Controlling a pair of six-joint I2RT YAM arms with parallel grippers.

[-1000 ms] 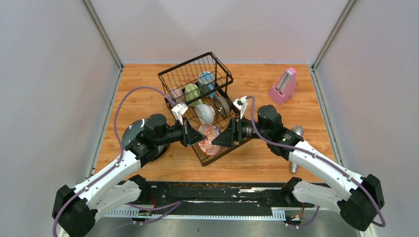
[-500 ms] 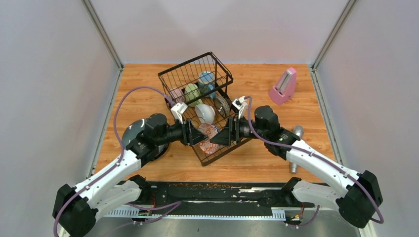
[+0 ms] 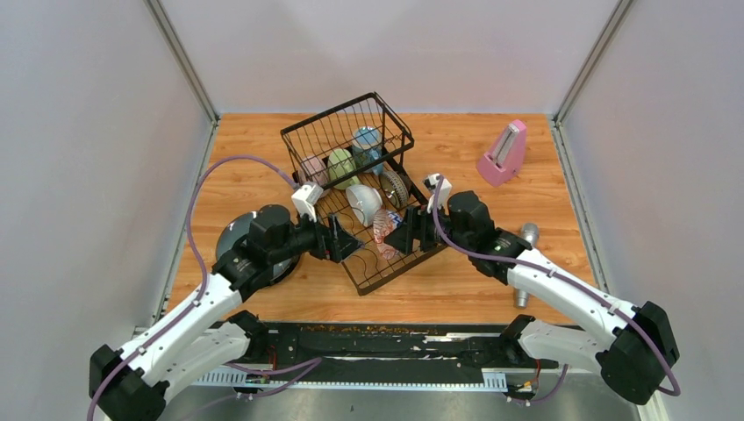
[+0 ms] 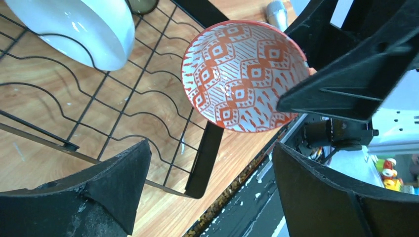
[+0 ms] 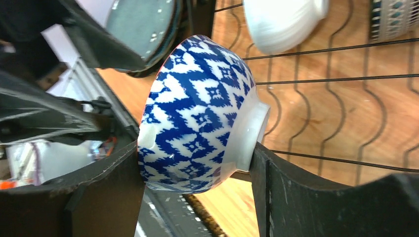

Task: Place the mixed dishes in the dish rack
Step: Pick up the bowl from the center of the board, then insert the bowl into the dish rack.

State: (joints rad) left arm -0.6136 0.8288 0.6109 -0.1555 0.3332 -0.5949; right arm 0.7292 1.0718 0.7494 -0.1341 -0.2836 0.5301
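Note:
The blue-and-white patterned bowl (image 5: 197,113), red-patterned inside (image 4: 244,74), stands on edge over the dish rack's (image 3: 329,114) low wavy slots (image 5: 336,79). My right gripper (image 5: 197,168) is shut on it, one finger on the rim and one on the foot (image 3: 395,237). My left gripper (image 4: 210,168) hangs open just left of the bowl, with nothing between its fingers (image 3: 351,246). A white bowl (image 3: 363,202) and a dark bowl (image 3: 395,186) sit in the slots. Pink (image 3: 313,168), green (image 3: 340,167) and blue (image 3: 367,142) mugs are in the tall basket.
Dark speckled plates (image 3: 235,241) lie on the table under my left arm, also showing in the right wrist view (image 5: 143,29). A pink metronome (image 3: 503,153) stands at the back right. A silver microphone (image 3: 525,254) lies beside my right arm.
My left gripper has opened, let go of the patterned bowl and drawn back to the left. The right gripper keeps the bowl, which has turned up on edge over the slots.

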